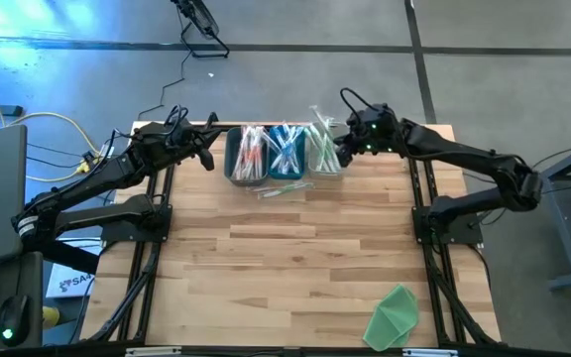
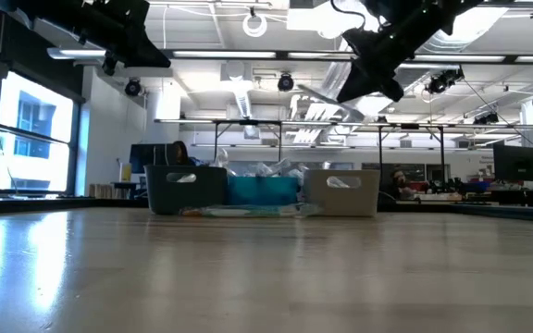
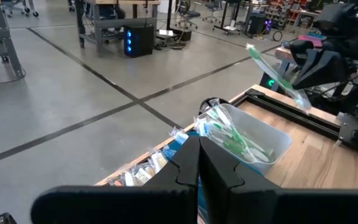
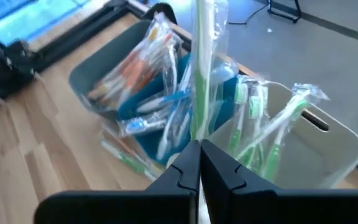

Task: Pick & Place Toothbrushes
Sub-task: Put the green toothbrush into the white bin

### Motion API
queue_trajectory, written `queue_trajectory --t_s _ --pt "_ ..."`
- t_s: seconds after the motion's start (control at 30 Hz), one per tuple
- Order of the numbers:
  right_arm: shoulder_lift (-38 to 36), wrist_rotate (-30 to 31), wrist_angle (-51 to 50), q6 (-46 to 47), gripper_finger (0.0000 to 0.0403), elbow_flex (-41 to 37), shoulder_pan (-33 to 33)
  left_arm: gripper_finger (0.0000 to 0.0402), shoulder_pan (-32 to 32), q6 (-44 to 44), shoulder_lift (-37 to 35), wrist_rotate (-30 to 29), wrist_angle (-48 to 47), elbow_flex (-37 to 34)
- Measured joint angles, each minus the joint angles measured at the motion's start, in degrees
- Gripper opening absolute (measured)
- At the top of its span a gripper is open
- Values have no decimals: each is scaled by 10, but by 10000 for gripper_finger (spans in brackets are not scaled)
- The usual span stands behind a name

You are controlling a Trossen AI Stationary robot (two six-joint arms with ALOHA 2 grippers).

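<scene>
Three bins stand side by side at the far edge of the table (image 1: 295, 238): a grey bin (image 1: 246, 156) on the left, a blue bin (image 1: 286, 154) in the middle, a clear bin (image 1: 325, 151) on the right. All hold toothbrushes (image 4: 160, 106); a few lie on the wood just before them. The right hand (image 4: 198, 163) grips one wrapped green toothbrush (image 4: 200, 68), raised above the clear bin. The left hand (image 3: 198, 163), closed and empty, hovers left of the grey bin. A green cloth (image 1: 395, 315) lies at the near right edge; the middle of the table stays open.
</scene>
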Motion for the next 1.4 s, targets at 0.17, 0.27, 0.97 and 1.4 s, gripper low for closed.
queue_trajectory --t_s 0.17,0.27,0.97,1.4 --pt "37 2 66 46 3 -11 -3 6 0 0 0 0 -3 0" --pt "59 2 129 85 3 -42 -4 6 0 0 0 0 -9 0" --pt "91 165 272 245 2 -189 6 6 0 17 2 -53 -17 0" --pt "117 124 271 213 8 -189 7 6 0 22 5 -72 -17 0"
